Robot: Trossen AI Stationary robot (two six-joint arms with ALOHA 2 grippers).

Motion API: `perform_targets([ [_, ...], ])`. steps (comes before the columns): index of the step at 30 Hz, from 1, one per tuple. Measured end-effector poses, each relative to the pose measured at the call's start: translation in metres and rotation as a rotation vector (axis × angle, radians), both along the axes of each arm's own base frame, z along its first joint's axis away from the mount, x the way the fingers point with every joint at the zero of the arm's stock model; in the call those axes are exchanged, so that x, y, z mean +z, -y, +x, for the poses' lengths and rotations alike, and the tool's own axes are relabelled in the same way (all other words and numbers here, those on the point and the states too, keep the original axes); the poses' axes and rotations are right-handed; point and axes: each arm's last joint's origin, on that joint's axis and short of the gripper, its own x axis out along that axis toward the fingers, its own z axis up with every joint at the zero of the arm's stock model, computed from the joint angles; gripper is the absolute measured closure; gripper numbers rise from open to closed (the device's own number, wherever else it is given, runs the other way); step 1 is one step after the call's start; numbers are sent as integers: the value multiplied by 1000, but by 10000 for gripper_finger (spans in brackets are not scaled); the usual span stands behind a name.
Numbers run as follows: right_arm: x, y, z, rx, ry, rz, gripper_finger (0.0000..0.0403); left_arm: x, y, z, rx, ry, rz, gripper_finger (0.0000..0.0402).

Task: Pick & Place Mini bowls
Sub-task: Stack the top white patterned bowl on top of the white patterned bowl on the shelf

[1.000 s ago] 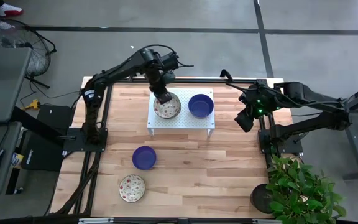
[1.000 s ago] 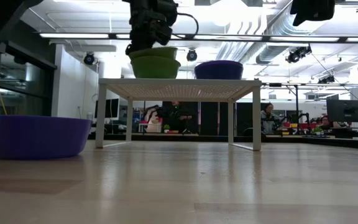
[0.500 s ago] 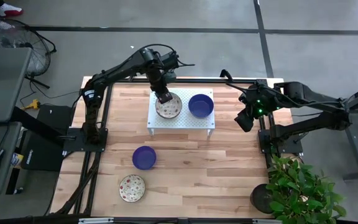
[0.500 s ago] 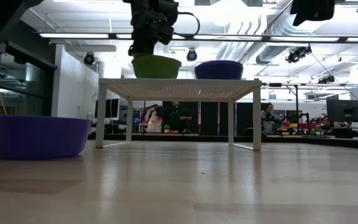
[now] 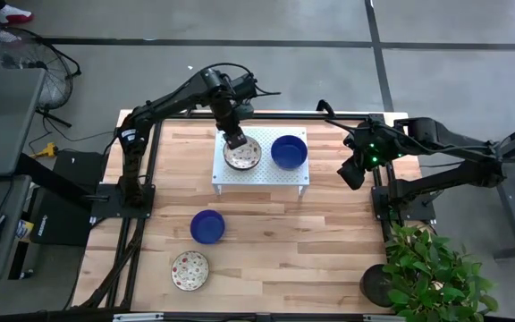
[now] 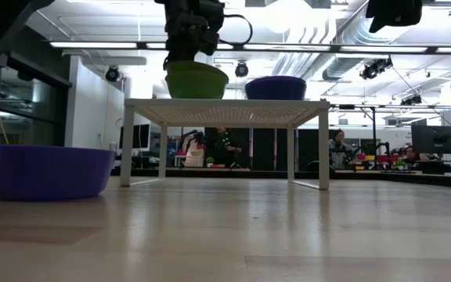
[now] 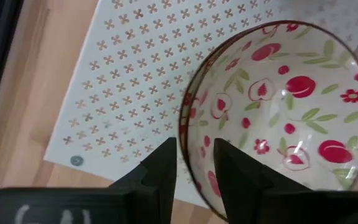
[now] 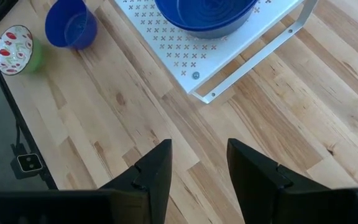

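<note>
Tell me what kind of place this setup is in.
Most likely a robotics lab or industrial workshop. The wooden table stands on a bare concrete floor; the low view shows exposed ceiling ducts, strip lights, and people at monitor-filled workstations behind the white rack.

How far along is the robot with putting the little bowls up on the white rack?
One blue bowl already sits on the white rack. The left gripper straddles the rim of a patterned bowl, which looks set down on the rack beside it. A second blue bowl and another patterned bowl are left on the table. The right gripper waits part open above the table's right side.
</note>
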Motion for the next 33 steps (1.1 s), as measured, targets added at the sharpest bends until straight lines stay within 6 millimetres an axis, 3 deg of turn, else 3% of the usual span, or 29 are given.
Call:
perform_targets([
  [24,-1,0,-1,-1,-17,3,261,0,-1,-2,-21,-31,46,298],
  [33,-1,0,-1,-1,-17,3,261,10,2,-11,-35,-46,111,298],
])
